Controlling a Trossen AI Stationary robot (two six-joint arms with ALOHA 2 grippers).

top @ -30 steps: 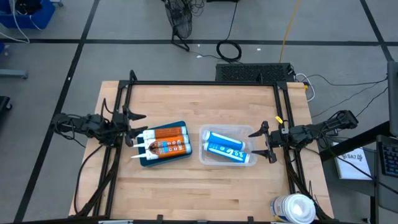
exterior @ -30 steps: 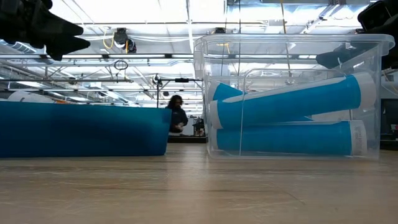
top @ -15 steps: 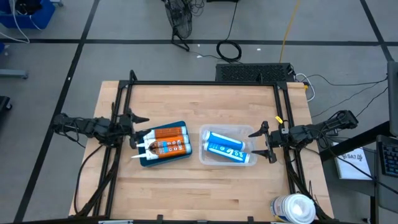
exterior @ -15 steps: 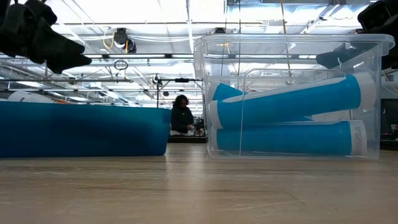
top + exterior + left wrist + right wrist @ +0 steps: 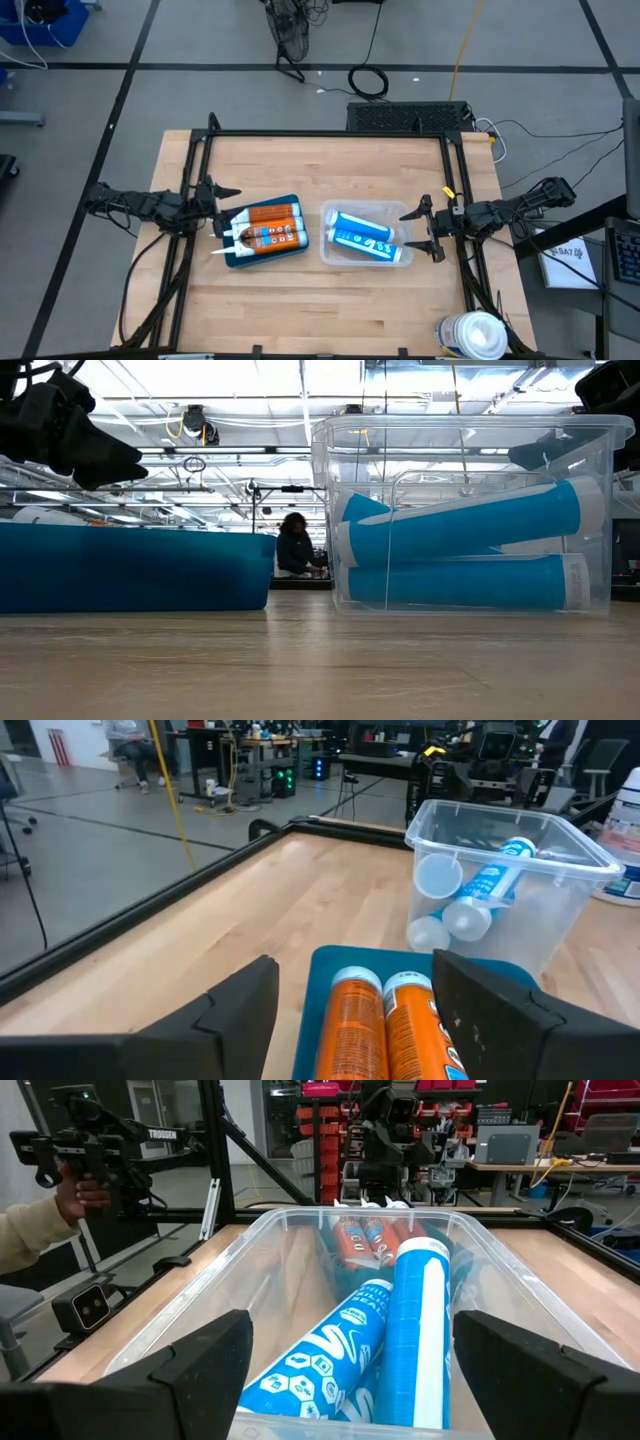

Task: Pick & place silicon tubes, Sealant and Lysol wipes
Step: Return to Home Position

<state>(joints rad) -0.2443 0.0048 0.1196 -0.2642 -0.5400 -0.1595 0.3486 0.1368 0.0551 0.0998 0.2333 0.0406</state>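
Our left claw (image 5: 218, 208) is hovering beside the blue bin (image 5: 262, 260), fingers wide apart, holding nothing. We are leaving the orange sealant tubes (image 5: 270, 226) lying inside it. Our right claw (image 5: 405, 229) is waiting, fingers apart too, beside the clear box (image 5: 330, 214) of blue tubes (image 5: 360, 236). The Lysol wipes (image 5: 470, 335) are standing by the table (image 5: 330, 160) corner, not binned yet.

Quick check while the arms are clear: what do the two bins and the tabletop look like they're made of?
Clear bin: likely rigid plastic, glossy and transparent; the blue tubes show through its walls.
Blue bin: probably plastic, opaque and smooth, with a slight sheen.
Table: wood, apparently butcher-block, showing grain and joined strips, with a satin finish.
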